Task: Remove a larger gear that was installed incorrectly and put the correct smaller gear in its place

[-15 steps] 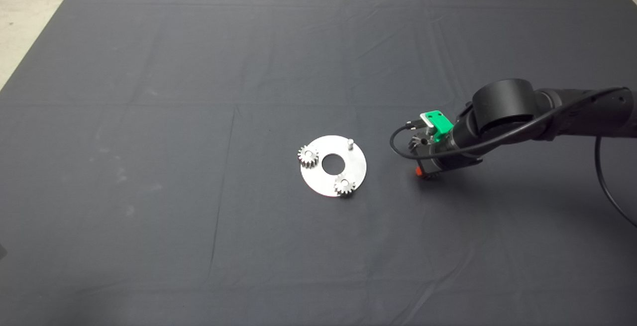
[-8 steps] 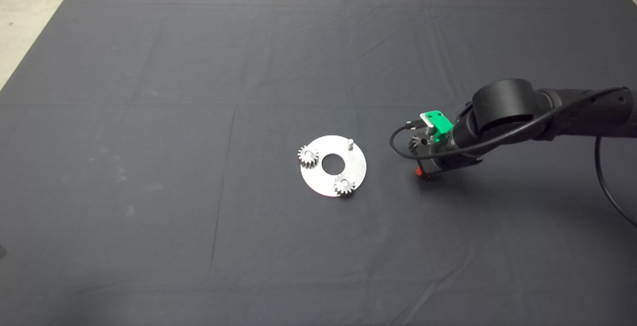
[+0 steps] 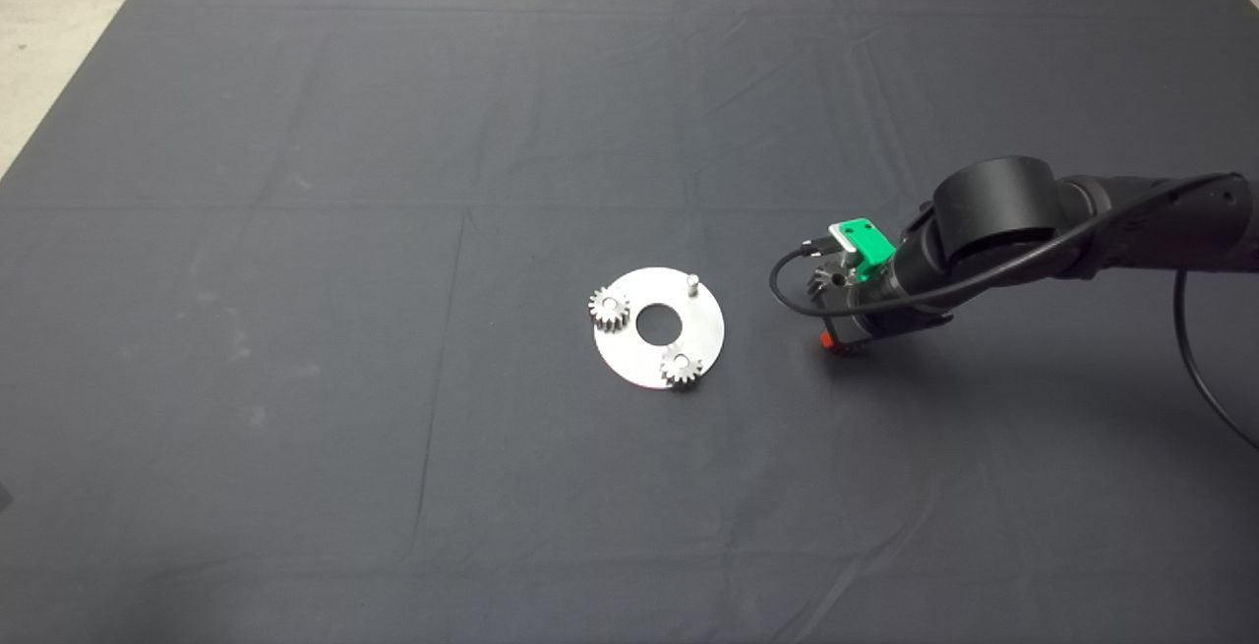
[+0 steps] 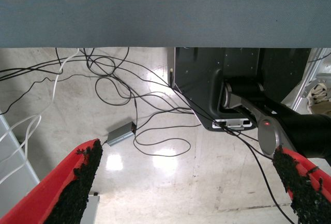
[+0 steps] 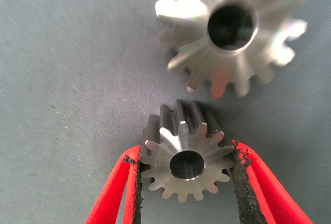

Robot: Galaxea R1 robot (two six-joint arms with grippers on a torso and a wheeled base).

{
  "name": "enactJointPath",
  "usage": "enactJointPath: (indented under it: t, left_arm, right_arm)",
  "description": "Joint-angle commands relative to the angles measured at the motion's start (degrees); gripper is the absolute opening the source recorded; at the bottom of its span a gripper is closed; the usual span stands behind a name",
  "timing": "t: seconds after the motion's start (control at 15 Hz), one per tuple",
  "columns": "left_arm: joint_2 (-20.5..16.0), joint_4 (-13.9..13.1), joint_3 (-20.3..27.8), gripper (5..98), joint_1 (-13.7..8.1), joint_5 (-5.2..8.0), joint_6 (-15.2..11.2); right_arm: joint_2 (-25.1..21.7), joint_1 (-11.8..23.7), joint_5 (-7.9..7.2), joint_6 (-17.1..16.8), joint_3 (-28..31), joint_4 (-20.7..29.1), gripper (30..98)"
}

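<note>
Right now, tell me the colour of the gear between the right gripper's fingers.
Silver-grey metal with a dark centre hole: the smaller gear, clearest in the right wrist view.

smaller gear point(image 5: 185, 163) flat, larger gear point(image 5: 231, 27) just beside

Right gripper point(image 3: 836, 341) in the same place; cable loop point(image 3: 782, 285) too, no visible change.

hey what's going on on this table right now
The right gripper is down on the mat, to the right of the round metal plate, with its fingers closed on the smaller gear. The larger gear lies just beside it, off the plate. Two small gears and one bare peg remain on the plate. The left gripper waits, open, off the table.
</note>
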Motion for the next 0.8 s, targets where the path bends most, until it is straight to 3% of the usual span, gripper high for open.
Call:
enactJointPath:
  t: [0.0,0.27,0.47,0.73]
  left_arm:
    - [-0.3,-0.8,0.7,84.3,0.1,0.26,-0.1]
    - [-0.3,-0.8,0.7,84.3,0.1,0.26,0.1]
    - [-0.3,-0.7,0.6,84.3,0.1,0.26,0.1]
    - [-0.6,0.2,0.6,84.3,0.1,0.96,-0.9]
  right_arm:
    - [0.7,8.9,-6.00,0.3,1.1,4.5,35.9]
    - [1.9,13.5,-5.91,0.4,1.1,7.3,35.8]
    - [4.6,13.8,-5.91,0.4,0.7,7.5,35.7]
    - [12.2,13.8,-5.91,0.8,-1.7,7.6,35.7]
